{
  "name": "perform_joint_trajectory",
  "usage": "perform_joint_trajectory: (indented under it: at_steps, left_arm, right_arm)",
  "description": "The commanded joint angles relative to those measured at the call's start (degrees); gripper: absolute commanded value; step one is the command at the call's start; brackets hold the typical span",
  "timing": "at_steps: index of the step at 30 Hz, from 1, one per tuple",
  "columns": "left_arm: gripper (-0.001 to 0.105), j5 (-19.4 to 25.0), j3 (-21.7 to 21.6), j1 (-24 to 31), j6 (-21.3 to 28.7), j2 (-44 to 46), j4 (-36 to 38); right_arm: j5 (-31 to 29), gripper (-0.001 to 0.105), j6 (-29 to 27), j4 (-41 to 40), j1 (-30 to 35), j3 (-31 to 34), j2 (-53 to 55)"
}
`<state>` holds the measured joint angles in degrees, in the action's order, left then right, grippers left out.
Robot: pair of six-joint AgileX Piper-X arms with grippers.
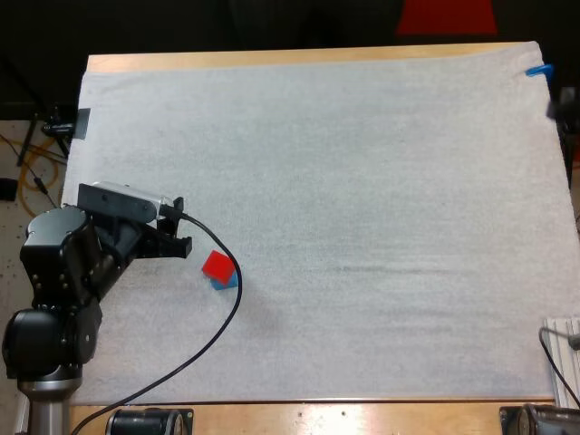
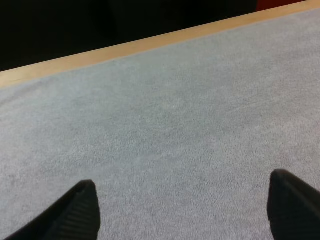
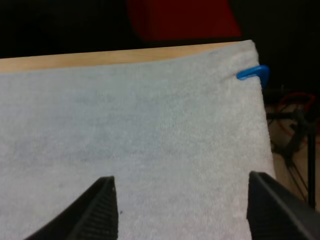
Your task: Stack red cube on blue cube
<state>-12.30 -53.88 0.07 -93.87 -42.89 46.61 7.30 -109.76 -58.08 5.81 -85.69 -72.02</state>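
Red cube [image 1: 217, 265], resting on blue cube [image 1: 227, 282] (sliver showing)

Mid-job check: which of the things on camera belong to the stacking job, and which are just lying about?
Job:
- red cube
- blue cube, peeking out from under the red one
- left gripper, open
- right gripper, open

Just there:
- mat
- table
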Motion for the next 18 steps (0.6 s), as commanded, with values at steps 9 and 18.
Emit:
perform_joint_trajectory:
  at_steps: [9,18]
  left_arm:
    - [0.067,0.01,-0.46,-0.07,0.32,7.08,-0.23]
    - [0.067,0.01,0.87,-0.07,0.32,24.71,4.02]
  right_arm:
    - [0.74,0.055,-0.23,5.63,-0.18,21.39,29.32]
    - [0.74,0.055,1.07,5.55,-0.18,36.31,54.18]
